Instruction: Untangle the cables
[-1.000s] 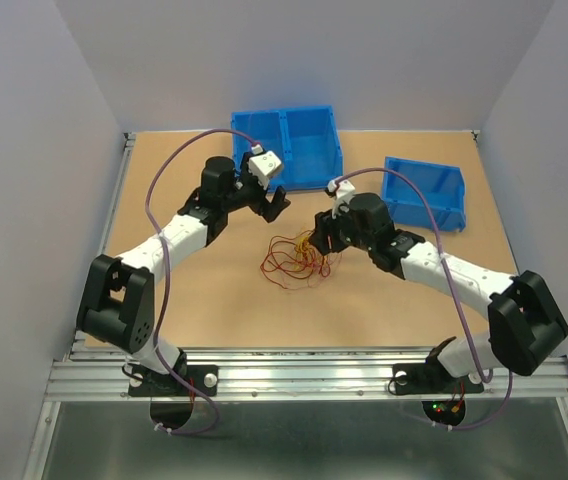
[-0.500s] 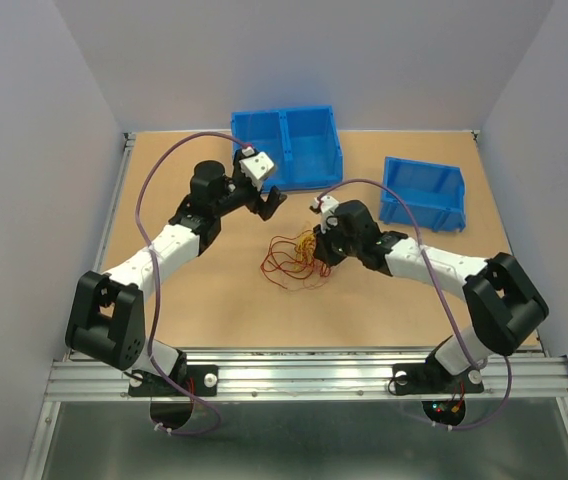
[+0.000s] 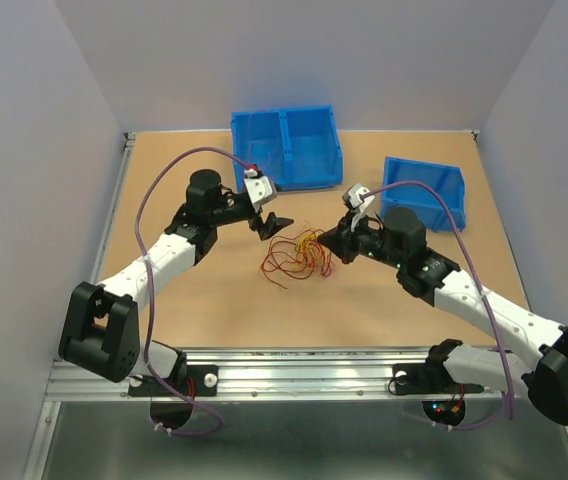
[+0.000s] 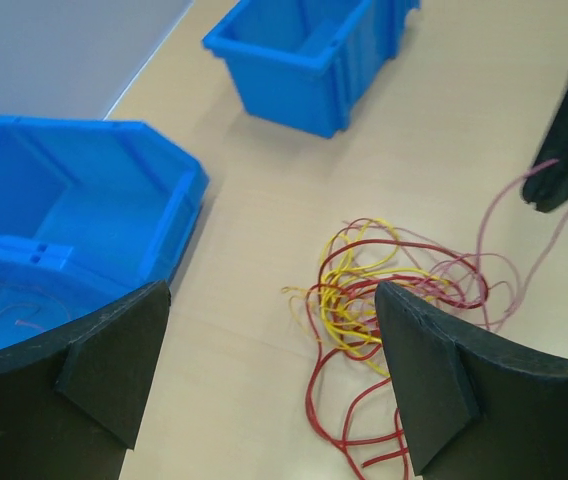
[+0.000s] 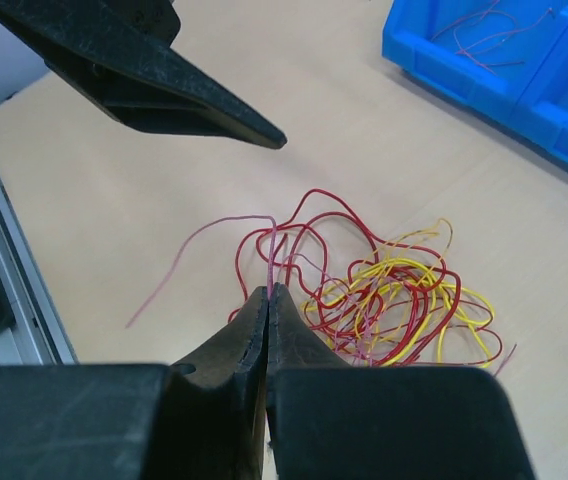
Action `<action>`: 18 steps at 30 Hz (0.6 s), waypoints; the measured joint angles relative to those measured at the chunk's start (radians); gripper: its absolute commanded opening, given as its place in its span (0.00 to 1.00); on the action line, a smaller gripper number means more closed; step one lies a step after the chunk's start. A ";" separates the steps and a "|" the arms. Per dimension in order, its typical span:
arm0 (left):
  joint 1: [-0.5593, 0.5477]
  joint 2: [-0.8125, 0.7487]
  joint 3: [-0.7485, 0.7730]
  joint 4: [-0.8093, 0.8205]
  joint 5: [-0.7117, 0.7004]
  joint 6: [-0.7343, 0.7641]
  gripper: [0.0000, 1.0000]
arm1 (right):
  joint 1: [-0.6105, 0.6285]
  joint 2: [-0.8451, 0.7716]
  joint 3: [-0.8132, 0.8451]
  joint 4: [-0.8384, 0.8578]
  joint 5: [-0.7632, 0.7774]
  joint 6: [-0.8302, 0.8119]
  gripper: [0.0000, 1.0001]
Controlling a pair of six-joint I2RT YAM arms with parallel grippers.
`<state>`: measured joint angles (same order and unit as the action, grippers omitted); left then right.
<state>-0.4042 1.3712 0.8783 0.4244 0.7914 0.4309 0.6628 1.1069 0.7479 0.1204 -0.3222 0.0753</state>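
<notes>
The cables (image 3: 297, 258) lie in a loose red and yellow tangle mid-way across the table (image 3: 264, 320), their crossings too fine to sort out from above. At the tangle's 2 o'clock, the right gripper (image 5: 267, 300) is pinched tight on one pink strand (image 5: 239, 218), whose lower run is hidden behind the fingers. At 11 o'clock the left gripper (image 3: 270, 222) hangs wide apart, holding nothing.

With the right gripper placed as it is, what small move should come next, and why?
Probably draw the right gripper slowly away from the tangle: its jaws are shut on one pale pink wire that runs into those loops.
</notes>
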 measured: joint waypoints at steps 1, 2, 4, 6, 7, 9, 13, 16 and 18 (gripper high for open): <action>0.000 -0.003 -0.001 0.002 0.031 0.003 0.95 | 0.000 -0.015 -0.011 0.011 0.000 0.003 0.01; 0.000 -0.004 -0.001 0.003 0.058 0.006 0.95 | 0.000 -0.024 -0.018 0.015 0.000 0.004 0.01; 0.000 -0.004 -0.002 0.005 0.121 0.010 0.95 | 0.000 -0.047 -0.032 0.027 0.001 0.012 0.01; 0.000 -0.004 -0.002 0.005 0.166 0.012 0.95 | 0.000 -0.060 -0.040 0.046 0.001 0.019 0.00; 0.000 -0.004 -0.002 0.006 0.196 0.014 0.95 | 0.000 -0.066 -0.043 0.054 0.001 0.023 0.01; 0.000 -0.003 -0.002 0.006 0.229 0.014 0.95 | 0.000 -0.069 -0.044 0.068 0.000 0.030 0.01; -0.005 -0.002 -0.002 0.008 0.275 0.014 0.95 | 0.000 -0.070 -0.044 0.082 0.000 0.040 0.00; -0.023 0.000 -0.012 0.020 0.293 0.014 0.96 | 0.000 -0.070 -0.044 0.099 -0.002 0.053 0.01; -0.043 0.001 -0.027 0.026 0.298 0.018 0.96 | 0.000 -0.070 -0.044 0.113 -0.005 0.060 0.00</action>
<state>-0.4477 1.3724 0.8516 0.4500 1.0897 0.4488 0.6628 1.0370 0.7040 0.2337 -0.3275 0.1356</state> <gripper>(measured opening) 0.954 0.018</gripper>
